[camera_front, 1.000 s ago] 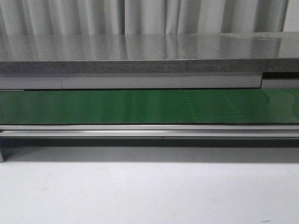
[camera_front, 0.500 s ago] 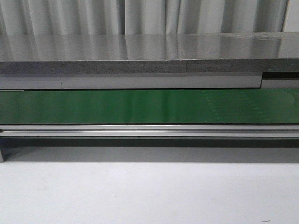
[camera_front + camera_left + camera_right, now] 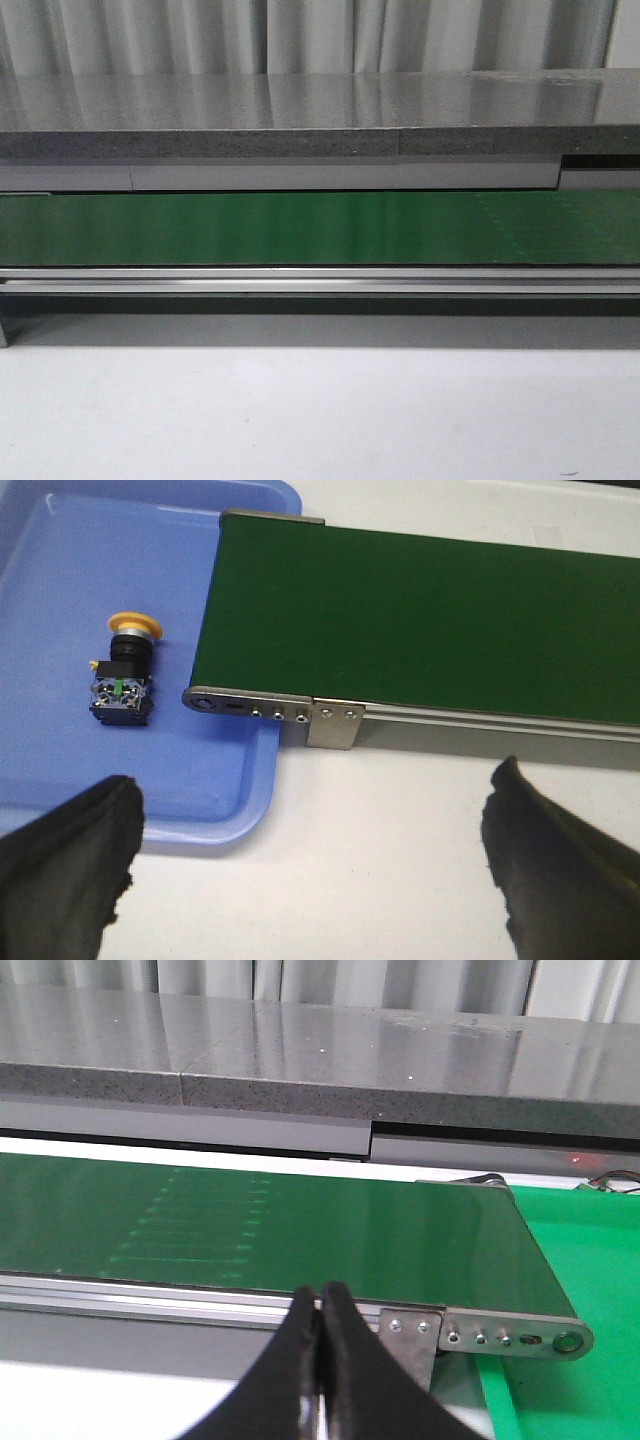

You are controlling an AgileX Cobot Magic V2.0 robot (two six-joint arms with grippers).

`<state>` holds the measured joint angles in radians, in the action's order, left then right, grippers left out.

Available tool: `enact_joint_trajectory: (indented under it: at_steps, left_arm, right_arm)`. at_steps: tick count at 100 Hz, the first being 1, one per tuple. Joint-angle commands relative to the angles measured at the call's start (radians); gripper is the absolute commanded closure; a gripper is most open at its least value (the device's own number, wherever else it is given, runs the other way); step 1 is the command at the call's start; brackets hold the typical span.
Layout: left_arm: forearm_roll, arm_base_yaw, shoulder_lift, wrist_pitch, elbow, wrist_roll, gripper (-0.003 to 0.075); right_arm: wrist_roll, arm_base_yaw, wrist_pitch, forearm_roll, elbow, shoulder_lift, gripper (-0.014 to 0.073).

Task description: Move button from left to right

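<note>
The button (image 3: 124, 672) lies on its side in a blue tray (image 3: 60, 570), beside the left end of the green conveyor belt (image 3: 420, 610); its yellow head points away from my left gripper. My left gripper (image 3: 310, 810) is open and empty over the white table, short of the tray, its black fingers (image 3: 70, 860) wide apart. My right gripper (image 3: 320, 1305) is shut and empty, just in front of the belt's right end (image 3: 300, 1230). The front view shows the belt (image 3: 320, 228) with no button and no gripper on it.
A green tray (image 3: 570, 1400) lies under the belt's right end. The belt has a metal side rail (image 3: 320, 280) and end brackets (image 3: 260, 708). A grey stone counter (image 3: 320, 110) runs behind it. White table (image 3: 320, 420) lies in front.
Faint marks on the green belt have drifted to the right. No gripper shows in the front view at any time.
</note>
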<state>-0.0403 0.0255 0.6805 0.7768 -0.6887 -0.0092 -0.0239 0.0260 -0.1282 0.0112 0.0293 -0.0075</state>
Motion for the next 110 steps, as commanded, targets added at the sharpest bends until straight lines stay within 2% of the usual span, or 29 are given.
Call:
enact_joint_trajectory:
  at_steps: [1, 26, 52, 64, 89, 110]
  left_arm:
    - [0.000, 0.000, 0.005, -0.090, -0.036, -0.007, 0.0118]
    - [0.074, -0.041, 0.137, -0.047, -0.137, -0.009, 0.0129]
    - [0.090, -0.239, 0.424, -0.068, -0.264, -0.001, 0.0129]
    - [0.088, -0.293, 0.562, -0.077, -0.313, 0.046, 0.0129]
    - [0.088, -0.313, 0.823, -0.088, -0.399, 0.085, 0.0129]
    - [0.062, -0.313, 0.970, -0.094, -0.470, 0.135, 0.0129]
  right_arm:
    - [0.003, -0.001, 0.080, 0.008, 0.000, -0.017, 0.0662]
    - [0.003, -0.001, 0.080, 0.008, 0.000, -0.017, 0.0662]
    - [0.003, -0.001, 0.080, 0.008, 0.000, -0.017, 0.0662]
    - [0.003, -0.001, 0.080, 0.008, 0.000, -0.017, 0.0662]
    - [0.003, -0.001, 0.080, 0.008, 0.000, -0.017, 0.0662]
    - [0.003, -0.001, 0.080, 0.008, 0.000, -0.017, 0.0662]
